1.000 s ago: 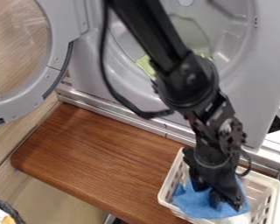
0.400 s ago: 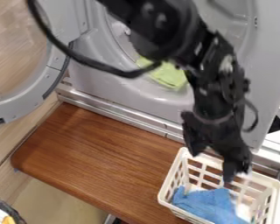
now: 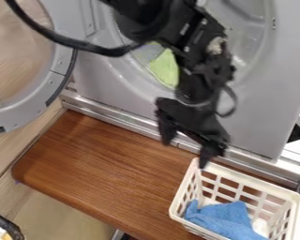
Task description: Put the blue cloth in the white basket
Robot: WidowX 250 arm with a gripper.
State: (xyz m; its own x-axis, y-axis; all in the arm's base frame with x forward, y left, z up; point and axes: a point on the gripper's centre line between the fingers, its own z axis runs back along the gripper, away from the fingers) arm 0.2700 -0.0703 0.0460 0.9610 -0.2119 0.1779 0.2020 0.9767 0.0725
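Note:
The gripper (image 3: 185, 149) hangs above the brown wooden board's back right part, up and left of the basket, its two fingers spread apart with nothing between them. The blue cloth (image 3: 222, 219) lies crumpled inside the white basket (image 3: 279, 191), toward its front left part, and the gripper does not touch it. The basket stands at the lower right, on the board.
A brown wooden board (image 3: 102, 168) spans the middle. Behind it is a grey front-loading machine (image 3: 252, 112) with its round door (image 3: 62, 44) swung out at the left. A yellow-green cloth (image 3: 165, 68) lies in the machine's opening.
The gripper was down at the blue cloth in the basket, then rose away from it and moved up and left over the board. The cloth stayed in the basket.

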